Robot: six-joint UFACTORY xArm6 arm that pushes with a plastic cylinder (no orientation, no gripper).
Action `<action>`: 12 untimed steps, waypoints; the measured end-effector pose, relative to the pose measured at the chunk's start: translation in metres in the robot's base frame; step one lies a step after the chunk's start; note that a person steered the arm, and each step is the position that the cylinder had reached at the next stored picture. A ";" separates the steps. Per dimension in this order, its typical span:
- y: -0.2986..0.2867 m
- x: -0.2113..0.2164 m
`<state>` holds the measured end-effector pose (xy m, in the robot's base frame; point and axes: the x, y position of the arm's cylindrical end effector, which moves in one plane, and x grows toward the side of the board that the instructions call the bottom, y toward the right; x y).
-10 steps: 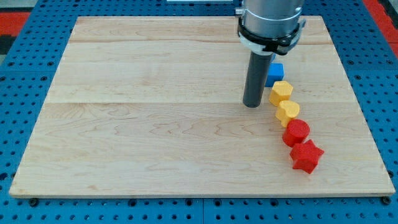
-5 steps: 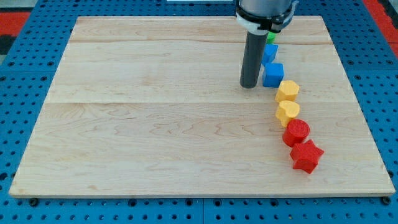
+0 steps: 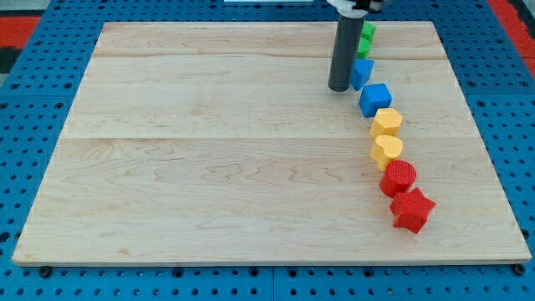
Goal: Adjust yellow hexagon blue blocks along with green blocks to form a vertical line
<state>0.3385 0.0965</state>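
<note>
My tip (image 3: 338,87) rests on the board at the upper right, touching or nearly touching the left side of a blue block (image 3: 362,72). Two green blocks (image 3: 366,38) sit just above it, partly hidden by the rod. Below, a blue cube (image 3: 375,99), the yellow hexagon (image 3: 386,122), a yellow heart (image 3: 387,151), a red cylinder (image 3: 399,178) and a red star (image 3: 411,209) run down in a slightly bent column toward the view's bottom right.
The wooden board (image 3: 209,150) lies on a blue pegboard table. The column of blocks runs close to the board's right edge (image 3: 476,125).
My tip has moved toward the view's top, from beside the yellow hexagon to beside the upper blue block. The blue cube has shifted slightly right and turned. The upper blue and green blocks have come into sight.
</note>
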 end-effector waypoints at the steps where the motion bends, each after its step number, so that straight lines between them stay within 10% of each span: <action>1: -0.007 -0.019; 12: 0.014 -0.005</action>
<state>0.3337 0.1101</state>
